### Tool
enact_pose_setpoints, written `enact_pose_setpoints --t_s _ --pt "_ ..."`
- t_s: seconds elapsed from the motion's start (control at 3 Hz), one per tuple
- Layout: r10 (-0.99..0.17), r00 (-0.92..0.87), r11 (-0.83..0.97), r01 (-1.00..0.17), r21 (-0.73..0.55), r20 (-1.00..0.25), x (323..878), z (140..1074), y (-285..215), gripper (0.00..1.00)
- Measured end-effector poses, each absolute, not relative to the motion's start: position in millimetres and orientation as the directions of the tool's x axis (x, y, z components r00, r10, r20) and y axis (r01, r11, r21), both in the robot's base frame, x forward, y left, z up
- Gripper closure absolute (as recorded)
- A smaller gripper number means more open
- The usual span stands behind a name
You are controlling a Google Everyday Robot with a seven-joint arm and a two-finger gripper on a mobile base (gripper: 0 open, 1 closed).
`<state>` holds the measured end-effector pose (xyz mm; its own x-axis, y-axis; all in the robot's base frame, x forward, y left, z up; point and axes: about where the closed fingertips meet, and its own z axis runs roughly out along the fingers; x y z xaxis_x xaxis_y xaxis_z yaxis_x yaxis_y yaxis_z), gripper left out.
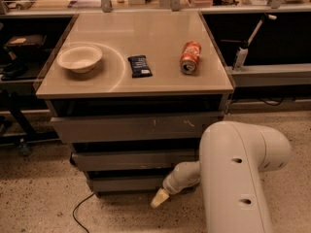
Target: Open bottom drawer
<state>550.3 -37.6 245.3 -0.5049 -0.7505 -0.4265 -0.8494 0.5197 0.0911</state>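
Currently looking at gripper (159, 198) down low, just above the speckled floor (43, 203), at the right end of the bottom drawer (124, 184) and a little below its lower edge. Can't tell contact with the drawer front. Can't tell either whether the gripper is parted or closed; only a cream tip visible, nothing seen held. White arm (235, 174) filling the lower right and covering the cabinet's right corner down there.

Bottom drawer: lowest and narrowest of three grey fronts, plain, set back under the middle drawer (131, 159). No tray visible, no way to tell whether it is pulled out at all. Top drawer (136, 127) widest, with white scratch marks right of centre.

On the tabletop (146, 28): pale bowl (79, 58) at left, upright; dark snack packet (140, 66) in the middle, flat; orange can (190, 57) at right, on its side. All three well apart.

Black cable (80, 210) loose on the floor, left of the gripper.
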Motion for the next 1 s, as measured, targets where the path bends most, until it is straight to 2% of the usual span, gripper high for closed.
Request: enact_pose_setpoints --t_s 1.0 --pt "-0.764 -0.505 0.522 -0.850 0.075 -0.401 579.8 206.3 -43.1 0.00"
